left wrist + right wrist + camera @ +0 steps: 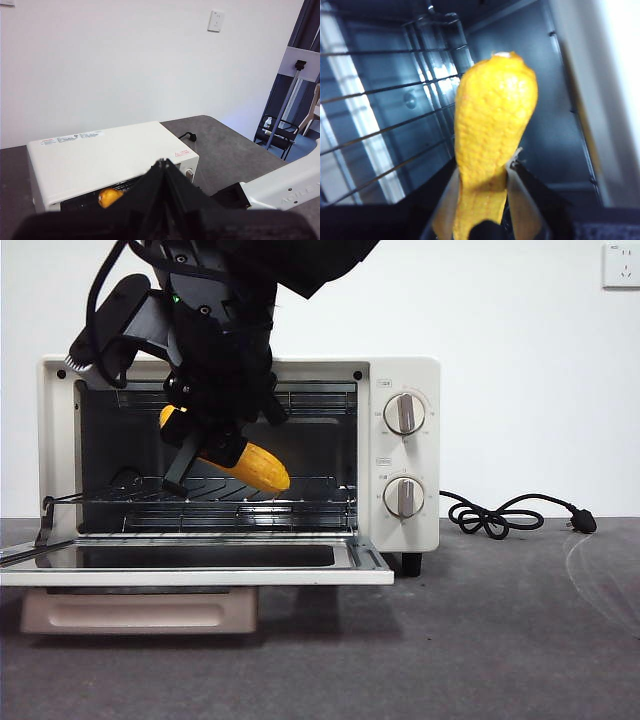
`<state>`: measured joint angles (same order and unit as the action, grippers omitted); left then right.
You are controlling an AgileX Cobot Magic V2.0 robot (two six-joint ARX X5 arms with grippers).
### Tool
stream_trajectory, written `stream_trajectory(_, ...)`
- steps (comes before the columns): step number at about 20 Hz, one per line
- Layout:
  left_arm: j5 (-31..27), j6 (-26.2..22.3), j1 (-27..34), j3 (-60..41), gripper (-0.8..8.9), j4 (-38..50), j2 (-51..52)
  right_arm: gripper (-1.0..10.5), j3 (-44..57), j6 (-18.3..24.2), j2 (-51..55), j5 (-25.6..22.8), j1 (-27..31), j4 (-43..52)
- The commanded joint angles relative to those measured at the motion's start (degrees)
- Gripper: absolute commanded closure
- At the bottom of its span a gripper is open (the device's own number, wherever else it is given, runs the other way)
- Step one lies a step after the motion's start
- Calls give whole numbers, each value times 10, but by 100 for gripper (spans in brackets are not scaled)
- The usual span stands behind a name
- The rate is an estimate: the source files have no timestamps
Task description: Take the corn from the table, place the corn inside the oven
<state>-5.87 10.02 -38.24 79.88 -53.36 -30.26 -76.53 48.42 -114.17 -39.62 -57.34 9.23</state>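
The yellow-orange corn (pixel 252 466) hangs tilted inside the open oven (pixel 405 370), just above the wire rack (pixel 300 508). My right gripper (pixel 205 452) reaches in from above and is shut on the cob's upper end. In the right wrist view the corn (pixel 492 125) sticks out between the two fingers (pixel 520 195) towards the oven's back wall, gripper (pixel 482 172). The left gripper (pixel 162 167) hovers high over the oven's top (pixel 100 155), jaws together and holding nothing; a bit of corn (pixel 110 196) shows below it.
The glass door (pixel 200 575) lies folded down flat in front of the oven. Two round knobs (pixel 404 413) sit on its right panel. A black cord (pixel 500 515) lies coiled on the grey table (pixel 500 640) to the right.
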Motion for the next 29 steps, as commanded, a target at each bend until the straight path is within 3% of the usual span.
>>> stream_trajectory(1,-2,-9,-1,1,819,2,2,685,-2,-24,-8,19,-3,-25)
stream_trajectory(7,-2,-9,-1,1,819,-3,2,683,-2,-63,-8,21,-3,-37)
stream_trajectory(12,-2,-9,-1,1,819,-12,1,506,-2,-65,-8,9,-3,-37)
stream_trajectory(29,-2,-15,-1,1,819,-14,1,506,-2,-65,-3,-51,-22,-34)
